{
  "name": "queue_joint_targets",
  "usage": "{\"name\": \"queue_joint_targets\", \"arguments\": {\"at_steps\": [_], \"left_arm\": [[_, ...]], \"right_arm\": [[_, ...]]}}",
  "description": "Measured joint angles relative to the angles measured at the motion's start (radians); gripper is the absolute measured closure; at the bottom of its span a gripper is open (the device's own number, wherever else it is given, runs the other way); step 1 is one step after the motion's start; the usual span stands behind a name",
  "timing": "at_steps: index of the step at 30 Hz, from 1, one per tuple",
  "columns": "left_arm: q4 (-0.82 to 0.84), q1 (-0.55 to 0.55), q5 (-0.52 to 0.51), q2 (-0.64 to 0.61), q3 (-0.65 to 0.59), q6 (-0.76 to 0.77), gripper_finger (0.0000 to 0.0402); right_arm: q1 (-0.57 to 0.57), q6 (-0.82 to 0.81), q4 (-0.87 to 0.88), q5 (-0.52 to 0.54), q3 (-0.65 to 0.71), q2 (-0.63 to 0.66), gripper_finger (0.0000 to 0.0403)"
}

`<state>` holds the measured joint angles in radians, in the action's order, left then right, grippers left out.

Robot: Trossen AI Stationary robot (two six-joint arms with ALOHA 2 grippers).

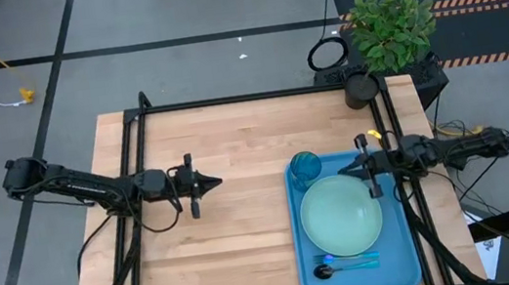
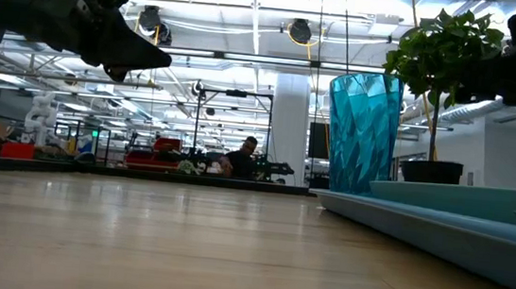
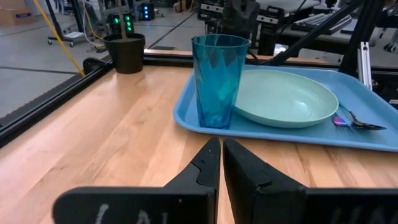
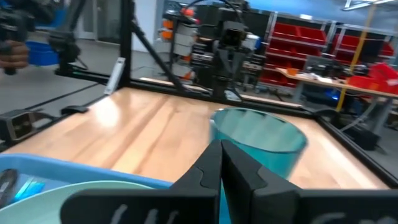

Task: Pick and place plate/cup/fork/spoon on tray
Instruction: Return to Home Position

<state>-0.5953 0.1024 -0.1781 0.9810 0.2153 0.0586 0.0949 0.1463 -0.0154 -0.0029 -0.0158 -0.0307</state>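
The blue tray [image 1: 404, 241] lies at the table's right side. On it rest the mint-green plate [image 1: 341, 215], the upright teal cup [image 1: 305, 166] at the tray's far left corner, and the spoon [image 1: 324, 271] and fork [image 1: 358, 258] side by side near its front rim. My left gripper [image 1: 212, 180] hovers shut over bare wood left of the tray, pointing at the cup [image 3: 214, 81]. My right gripper [image 1: 345, 170] hangs shut above the plate's far edge, just right of the cup [image 4: 261, 140]. Neither holds anything.
A plant [image 1: 388, 31] in a black pot [image 1: 361, 89] stands at the far right corner. Black frame rails [image 1: 229, 99] run along the far edge and sides. Bare wood [image 1: 238, 243] stretches across the middle and left of the table.
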Motion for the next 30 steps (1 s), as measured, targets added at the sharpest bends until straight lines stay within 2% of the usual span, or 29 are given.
{"name": "queue_joint_targets", "arguments": {"at_steps": [8,16,25,30], "left_arm": [[0.0,0.0,-0.001,0.0,0.0,0.014,0.0378],[0.0,0.003,0.002,-0.004,0.0,0.038,0.0378],[0.058,0.05,0.015,-0.148,-0.003,-0.062,0.0378],[0.036,0.048,0.015,-0.195,-0.071,-0.083,0.0378]], "right_arm": [[-0.093,0.022,0.0,-0.001,0.0,0.0,0.0403],[-0.111,0.0,0.0,-0.001,0.0,0.0,0.0403],[-0.111,-0.007,-0.002,0.0,0.0,-0.001,0.0403],[-0.111,-0.007,-0.015,0.0,0.0,-0.001,0.0403]]}}
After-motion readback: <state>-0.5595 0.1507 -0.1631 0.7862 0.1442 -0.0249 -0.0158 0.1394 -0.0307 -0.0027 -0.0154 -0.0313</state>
